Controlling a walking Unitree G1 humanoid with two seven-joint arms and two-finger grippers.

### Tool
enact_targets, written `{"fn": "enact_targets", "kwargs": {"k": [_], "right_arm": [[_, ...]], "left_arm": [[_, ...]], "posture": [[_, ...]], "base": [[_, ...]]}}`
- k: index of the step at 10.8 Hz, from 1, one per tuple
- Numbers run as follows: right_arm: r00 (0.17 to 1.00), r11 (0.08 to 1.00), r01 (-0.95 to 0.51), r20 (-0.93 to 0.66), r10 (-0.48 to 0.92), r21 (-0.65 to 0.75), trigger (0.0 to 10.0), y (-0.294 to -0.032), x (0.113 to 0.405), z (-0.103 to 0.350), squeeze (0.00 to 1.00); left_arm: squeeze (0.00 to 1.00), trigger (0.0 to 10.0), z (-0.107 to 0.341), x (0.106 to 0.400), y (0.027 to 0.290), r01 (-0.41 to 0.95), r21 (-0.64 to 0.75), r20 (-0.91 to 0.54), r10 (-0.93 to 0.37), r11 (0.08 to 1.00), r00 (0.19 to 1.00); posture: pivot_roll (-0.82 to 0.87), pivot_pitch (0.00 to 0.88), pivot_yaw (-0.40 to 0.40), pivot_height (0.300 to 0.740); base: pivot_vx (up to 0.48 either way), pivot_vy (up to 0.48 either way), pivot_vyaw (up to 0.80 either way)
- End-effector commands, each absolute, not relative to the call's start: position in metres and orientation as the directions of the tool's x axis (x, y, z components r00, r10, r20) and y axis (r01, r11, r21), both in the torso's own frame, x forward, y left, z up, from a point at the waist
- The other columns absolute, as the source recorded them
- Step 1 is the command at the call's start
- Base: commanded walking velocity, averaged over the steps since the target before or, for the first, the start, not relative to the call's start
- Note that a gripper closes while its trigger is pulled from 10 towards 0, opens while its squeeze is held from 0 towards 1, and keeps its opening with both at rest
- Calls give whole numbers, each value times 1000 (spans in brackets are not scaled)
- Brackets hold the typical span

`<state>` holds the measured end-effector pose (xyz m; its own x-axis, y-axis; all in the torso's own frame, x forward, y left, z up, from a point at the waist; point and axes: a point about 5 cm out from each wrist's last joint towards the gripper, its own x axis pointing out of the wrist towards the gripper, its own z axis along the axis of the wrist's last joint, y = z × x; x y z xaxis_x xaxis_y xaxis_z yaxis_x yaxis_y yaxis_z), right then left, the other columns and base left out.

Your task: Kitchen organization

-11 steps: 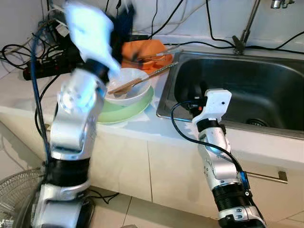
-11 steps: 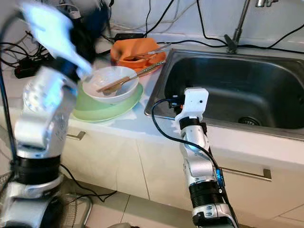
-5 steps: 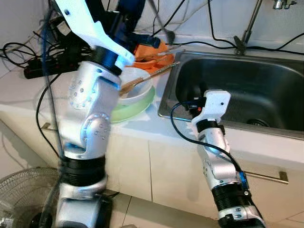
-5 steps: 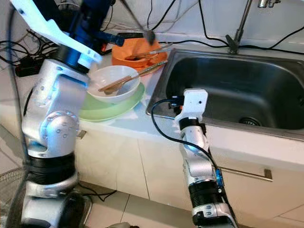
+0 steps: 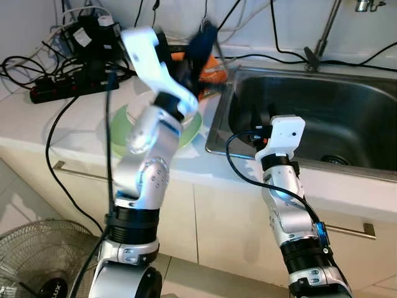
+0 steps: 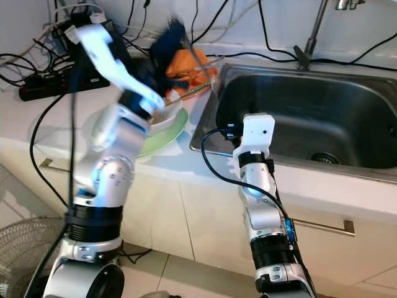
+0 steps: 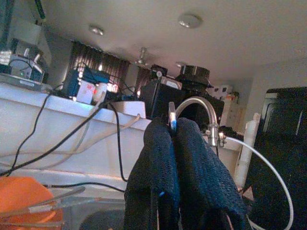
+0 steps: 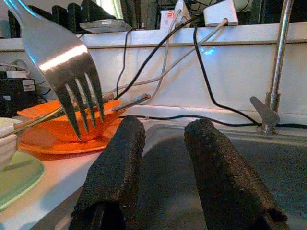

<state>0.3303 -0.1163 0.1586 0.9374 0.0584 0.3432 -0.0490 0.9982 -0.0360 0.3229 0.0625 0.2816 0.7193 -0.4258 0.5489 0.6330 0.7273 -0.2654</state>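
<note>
Two silver arms reach up from the floor in front of a white surface (image 5: 74, 121). Nearest, the right arm stands upright against the cabinet front, its right tool (image 8: 165, 143) pointing into the steel sink (image 5: 322, 118); its two black fingers (image 8: 117, 163) are parted with nothing between them, just over the sink's near rim. The sink basin looks bare apart from its drain.

One green plate (image 5: 121, 118) lies on the surface just left of the sink, with one white bowl (image 6: 170, 115) sitting on it; most of the bowl is hidden behind the left arm, and a pair of wooden chopsticks (image 6: 192, 90) sticks out of it toward the sink. Behind these sits one orange bowl (image 8: 84, 122) on an orange plate (image 8: 48, 143), with thin utensils resting across the bowl.

The left arm bends sharply at the elbow over the green plate, forearm raised, and its left tool (image 7: 175, 139) is lifted above the orange bowl near the sink's left edge, blurred in the head views. Its fingers are pressed together on the handle of one metal fork (image 8: 64, 67), whose tines hang down by the sink's left edge.

Farther back, black cables and a power strip (image 5: 56, 90) lie along the wall, and one tap (image 5: 322, 31) rises behind the sink.
</note>
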Motion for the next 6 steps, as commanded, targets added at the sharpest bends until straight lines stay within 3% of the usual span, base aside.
{"fn": "enact_targets", "kwargs": {"k": [1, 2, 3, 5, 6], "right_arm": [[930, 998, -47, 362, 60, -43, 10000, -115, 332, 164, 235], [930, 998, -45, 363, 58, -44, 10000, -115, 332, 164, 259], [930, 998, -42, 364, 56, -46, 10000, -115, 332, 164, 765], [929, 998, -37, 366, 53, -51, 10000, -115, 332, 164, 776], [926, 997, -30, 375, 53, -68, 10000, -116, 330, 164, 996]], "left_arm": [[0, 10000, 277, 324, 61, 638, -273, 554, -425, 720, 716], [0, 10000, 275, 326, 61, 637, -285, 552, -421, 716, 720], [0, 10000, 274, 327, 60, 642, -291, 553, -423, 709, 718], [0, 10000, 272, 329, 59, 653, -300, 555, -430, 695, 712], [0, 10000, 268, 332, 55, 663, -308, 557, -435, 682, 707]], "posture": [[46, 0, 83, 740], [46, 0, 83, 740], [49, 0, 86, 740], [47, 0, 88, 740], [35, 0, 92, 740]], "base": [[0, 0, 0], [0, 0, 0], [0, 0, 0], [0, 0, 0], [0, 0, 0]]}}
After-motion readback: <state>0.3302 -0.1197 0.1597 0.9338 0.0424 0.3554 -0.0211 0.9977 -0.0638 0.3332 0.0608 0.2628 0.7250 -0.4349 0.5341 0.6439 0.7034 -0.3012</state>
